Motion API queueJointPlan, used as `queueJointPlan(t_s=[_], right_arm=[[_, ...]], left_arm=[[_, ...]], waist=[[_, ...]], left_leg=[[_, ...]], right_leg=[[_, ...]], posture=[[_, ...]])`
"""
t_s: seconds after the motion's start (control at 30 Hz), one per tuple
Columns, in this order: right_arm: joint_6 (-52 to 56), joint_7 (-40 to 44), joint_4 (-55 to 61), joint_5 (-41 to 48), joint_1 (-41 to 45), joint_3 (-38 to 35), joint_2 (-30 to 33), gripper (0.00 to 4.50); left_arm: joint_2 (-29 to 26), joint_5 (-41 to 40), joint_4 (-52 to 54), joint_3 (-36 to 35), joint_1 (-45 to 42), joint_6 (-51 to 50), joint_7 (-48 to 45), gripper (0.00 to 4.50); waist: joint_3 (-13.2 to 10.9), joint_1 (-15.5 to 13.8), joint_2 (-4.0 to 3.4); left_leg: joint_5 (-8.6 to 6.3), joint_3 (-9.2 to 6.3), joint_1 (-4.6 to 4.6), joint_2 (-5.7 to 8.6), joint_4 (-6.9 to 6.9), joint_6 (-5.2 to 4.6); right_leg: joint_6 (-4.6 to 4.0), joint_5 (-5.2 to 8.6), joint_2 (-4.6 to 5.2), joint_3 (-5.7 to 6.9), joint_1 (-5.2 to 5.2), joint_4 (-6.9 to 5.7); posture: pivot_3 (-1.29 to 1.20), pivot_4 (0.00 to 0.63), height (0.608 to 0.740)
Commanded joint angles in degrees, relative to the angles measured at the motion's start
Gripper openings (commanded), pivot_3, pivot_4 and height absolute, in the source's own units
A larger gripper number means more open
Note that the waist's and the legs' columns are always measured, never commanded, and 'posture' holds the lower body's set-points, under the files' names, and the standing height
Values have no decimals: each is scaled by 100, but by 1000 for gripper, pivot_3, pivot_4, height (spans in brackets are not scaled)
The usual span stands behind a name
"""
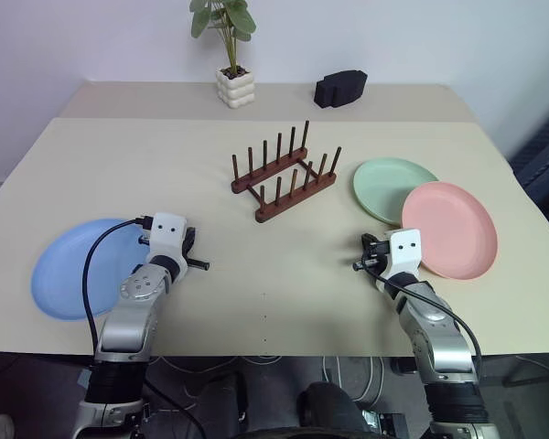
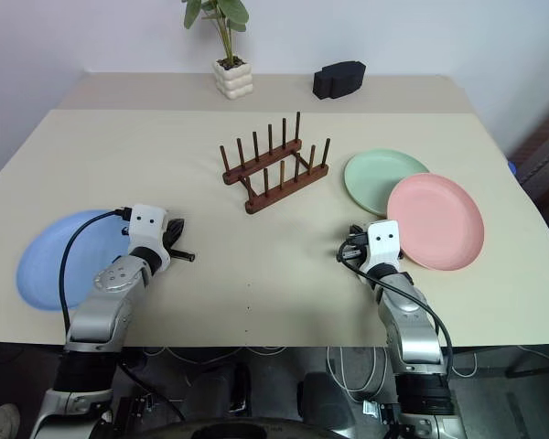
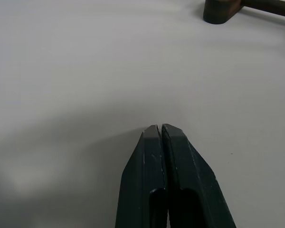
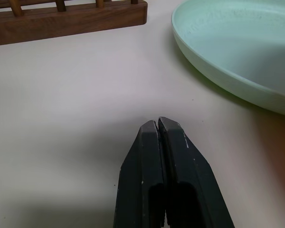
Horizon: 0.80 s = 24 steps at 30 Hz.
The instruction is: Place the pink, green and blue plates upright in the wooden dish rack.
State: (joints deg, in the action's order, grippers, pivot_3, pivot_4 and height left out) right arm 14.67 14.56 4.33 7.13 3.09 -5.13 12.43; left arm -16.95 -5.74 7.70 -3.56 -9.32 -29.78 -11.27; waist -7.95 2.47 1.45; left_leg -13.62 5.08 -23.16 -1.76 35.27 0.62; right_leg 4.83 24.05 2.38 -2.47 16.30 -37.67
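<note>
Bright, even light is falling from overhead across the beige desk (image 1: 256,183), leaving only soft, short shadows under the wooden dish rack (image 1: 284,174) and the potted plant (image 1: 231,55). No glare is showing on the matte surface. The head views are staying sharp edge to edge. In the left wrist view, a faint grey shadow is spreading beside the pincer (image 3: 161,129), and the background is looking slightly soft.

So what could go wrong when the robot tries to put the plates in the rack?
1. The pink plate overlaps the green plate, so lifting one might drag or bump the other.
2. All three plates, the blue plate too, lie flat on the table, and both pincers, left and right, are shut; getting under a rim could be hard.
3. The wooden dish rack looks light; a plate pushed between its thin pegs might shove it.
</note>
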Motion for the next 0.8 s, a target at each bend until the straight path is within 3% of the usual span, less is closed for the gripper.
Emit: queueJointPlan(t_s=[0.03, 0.13, 0.33, 0.37, 0.8], right_arm=[[29, 106, 213, 157, -21, -74, 52, 258], [72, 282, 433, 357, -75, -104, 68, 1257], [166, 556, 840, 660, -186, -238, 203, 4194], [173, 600, 902, 712, -202, -265, 236, 4500], [357, 1108, 1499, 1210, -325, -672, 941, 4500]], left_arm=[[-30, -89, -88, -162, 113, -106, -65, 17], [-18, -257, 7, -278, 113, 17, -179, 917], [-102, -422, 182, -412, 9, 127, -407, 3814], [-118, -445, 199, -415, -10, 150, -448, 4316], [-255, -656, 413, -360, -114, 266, -949, 4448]], waist=[[0, 0, 0], [-1, -4, -2], [-26, -37, -6], [-34, -44, -2], [-84, -46, 11]], left_leg=[[0, 0, 0, 0, 0, 0], [1, 0, -7, 0, -1, 2], [11, 1, -23, 1, -1, 19], [11, 1, -24, 1, -1, 19], [12, 1, -28, 1, -3, 19]], right_leg=[[0, 0, 0, 0, 0, 0], [0, 0, 0, 0, 6, 0], [2, -1, 1, 1, 13, 14], [2, -1, 1, 2, 13, 15], [2, -1, 1, 4, 16, 19]], posture=[[0, 150, 740], [0, 150, 740], [0, 150, 740], [0, 150, 740], [0, 150, 740]])
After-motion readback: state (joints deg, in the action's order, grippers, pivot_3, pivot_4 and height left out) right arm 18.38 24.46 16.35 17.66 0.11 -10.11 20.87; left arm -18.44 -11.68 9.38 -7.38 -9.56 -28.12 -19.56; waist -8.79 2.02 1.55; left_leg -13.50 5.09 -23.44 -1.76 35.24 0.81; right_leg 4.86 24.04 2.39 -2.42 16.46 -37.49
